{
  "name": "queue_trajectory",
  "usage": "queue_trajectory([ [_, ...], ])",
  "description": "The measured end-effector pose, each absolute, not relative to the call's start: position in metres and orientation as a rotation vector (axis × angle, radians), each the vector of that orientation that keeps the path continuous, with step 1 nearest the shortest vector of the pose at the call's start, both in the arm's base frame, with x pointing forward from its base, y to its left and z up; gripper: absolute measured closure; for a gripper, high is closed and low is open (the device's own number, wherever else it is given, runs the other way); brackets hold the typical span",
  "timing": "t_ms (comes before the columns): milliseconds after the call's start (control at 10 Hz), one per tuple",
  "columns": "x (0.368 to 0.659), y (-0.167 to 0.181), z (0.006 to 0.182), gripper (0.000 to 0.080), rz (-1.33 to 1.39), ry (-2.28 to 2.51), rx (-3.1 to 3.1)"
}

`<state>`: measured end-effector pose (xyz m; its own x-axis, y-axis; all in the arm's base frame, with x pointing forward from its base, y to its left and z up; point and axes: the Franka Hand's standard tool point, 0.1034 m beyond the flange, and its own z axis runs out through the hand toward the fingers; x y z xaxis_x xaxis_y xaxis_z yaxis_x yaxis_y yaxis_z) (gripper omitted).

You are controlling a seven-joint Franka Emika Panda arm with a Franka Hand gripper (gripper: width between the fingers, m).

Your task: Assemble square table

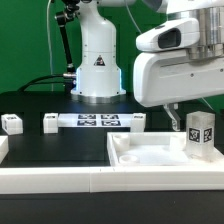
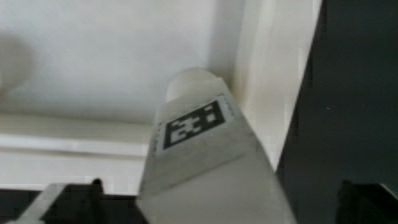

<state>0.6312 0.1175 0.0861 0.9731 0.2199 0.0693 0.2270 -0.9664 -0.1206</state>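
Observation:
The white square table top (image 1: 140, 160), a tray with a raised rim, lies at the front of the exterior view's right. One white leg (image 1: 200, 134) with a black-and-white tag stands upright at the tray's near right corner. In the wrist view that leg (image 2: 210, 150) rises from the tray corner (image 2: 107, 90) between my fingers. My gripper (image 2: 222, 205) is open, with a gap between the leg and each dark fingertip (image 2: 80, 203). In the exterior view my gripper (image 1: 188, 120) hangs just over the leg. Another tagged leg (image 1: 12, 124) lies on the black table at the exterior view's left.
The marker board (image 1: 95, 122) lies flat in front of the robot base (image 1: 97, 70). A long white border rail (image 1: 60, 182) runs along the front edge. A green backdrop stands behind the table.

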Motion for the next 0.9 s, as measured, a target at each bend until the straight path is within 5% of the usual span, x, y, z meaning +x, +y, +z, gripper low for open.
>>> queue_trajectory([
  [400,0.6315,0.1161,0.0856,0.0150,-0.105,-0.690,-2.952],
  [500,0.6315,0.1161,0.0855,0.0245,-0.105,-0.689,-2.953],
  [600,0.6315,0.1161,0.0855,0.0245,-0.105,-0.688,-2.953],
  [700,0.6315,0.1162,0.0855,0.0445,-0.104,-0.672,-2.955],
  [900,0.6314,0.1163,0.0854,0.0510,-0.101,-0.621,-2.964],
])
